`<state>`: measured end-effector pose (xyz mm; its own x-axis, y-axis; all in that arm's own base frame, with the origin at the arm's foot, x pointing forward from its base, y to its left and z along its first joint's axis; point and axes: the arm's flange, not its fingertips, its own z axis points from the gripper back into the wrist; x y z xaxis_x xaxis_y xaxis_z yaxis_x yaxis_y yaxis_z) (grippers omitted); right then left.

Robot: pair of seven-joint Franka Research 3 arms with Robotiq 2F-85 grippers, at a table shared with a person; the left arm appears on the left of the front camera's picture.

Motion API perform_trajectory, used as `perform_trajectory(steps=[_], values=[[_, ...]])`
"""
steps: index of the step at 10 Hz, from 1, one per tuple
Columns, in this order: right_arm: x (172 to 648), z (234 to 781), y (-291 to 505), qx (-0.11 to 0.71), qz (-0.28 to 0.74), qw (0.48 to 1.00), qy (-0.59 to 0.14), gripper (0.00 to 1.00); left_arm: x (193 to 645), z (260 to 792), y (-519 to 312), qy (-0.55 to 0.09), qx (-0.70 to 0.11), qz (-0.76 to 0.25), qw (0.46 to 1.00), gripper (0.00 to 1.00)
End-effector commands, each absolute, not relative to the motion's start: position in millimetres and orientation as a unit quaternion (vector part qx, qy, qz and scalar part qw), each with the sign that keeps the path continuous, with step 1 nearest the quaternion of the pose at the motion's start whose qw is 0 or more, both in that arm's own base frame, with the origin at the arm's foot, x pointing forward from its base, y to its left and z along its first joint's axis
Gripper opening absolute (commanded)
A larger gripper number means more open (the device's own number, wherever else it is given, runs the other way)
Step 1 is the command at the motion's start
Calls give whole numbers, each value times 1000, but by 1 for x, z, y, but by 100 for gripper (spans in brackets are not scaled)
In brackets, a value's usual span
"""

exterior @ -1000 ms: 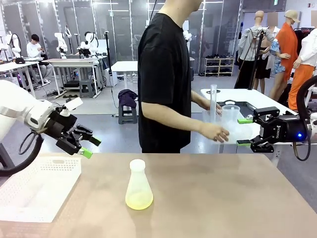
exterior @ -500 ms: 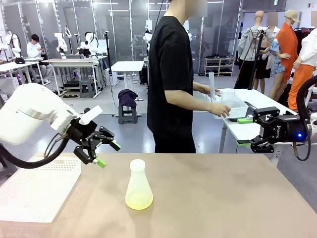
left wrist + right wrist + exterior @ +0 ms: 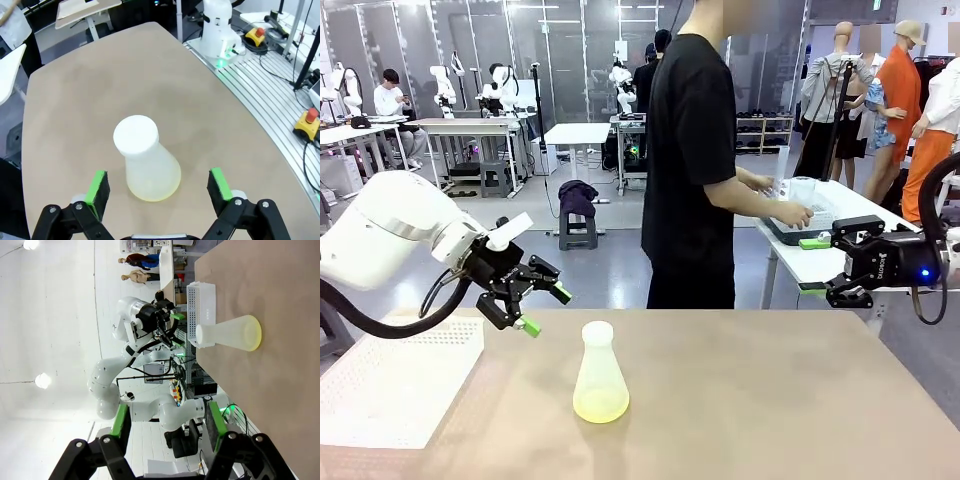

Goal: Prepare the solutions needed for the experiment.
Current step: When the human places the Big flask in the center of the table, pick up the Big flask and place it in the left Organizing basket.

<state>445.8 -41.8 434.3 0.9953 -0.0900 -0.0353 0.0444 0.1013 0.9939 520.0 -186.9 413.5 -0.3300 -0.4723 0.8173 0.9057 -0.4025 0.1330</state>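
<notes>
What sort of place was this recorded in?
Probably a robotics lab or data-collection hall: other robot arms stand at work tables behind, and a conical flask of yellowish solution sits on this table.

Desk (image 3: 770,400): matt tan-brown top, smooth, no glare. Flask (image 3: 600,375): frosted, translucent, plastic-looking body with an opaque white matt cap (image 3: 135,134). The solutions (image 3: 601,408): clear pale yellow liquid, slightly greenish (thin layer at the base). Basket (image 3: 395,380): white perforated plastic, matt. Left tool (image 3: 544,309) and right tool (image 3: 812,265): black matt fingers with green pads (image 3: 98,186). Arm shells (image 3: 385,235): glossy white plastic.
</notes>
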Motion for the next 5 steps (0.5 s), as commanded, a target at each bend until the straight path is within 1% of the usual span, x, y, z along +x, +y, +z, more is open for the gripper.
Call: perform_trajectory(steps=[1,3,5], values=[[446,436,-41,670,-43,741,-17,76,520,412,-189,-302,-361,-757,454,100],[446,436,-41,670,-43,741,-17,76,556,392,-209,-311,-393,-754,424,100],[446,436,-41,670,-43,741,-17,76,580,378,-213,-324,-405,-751,408,100]])
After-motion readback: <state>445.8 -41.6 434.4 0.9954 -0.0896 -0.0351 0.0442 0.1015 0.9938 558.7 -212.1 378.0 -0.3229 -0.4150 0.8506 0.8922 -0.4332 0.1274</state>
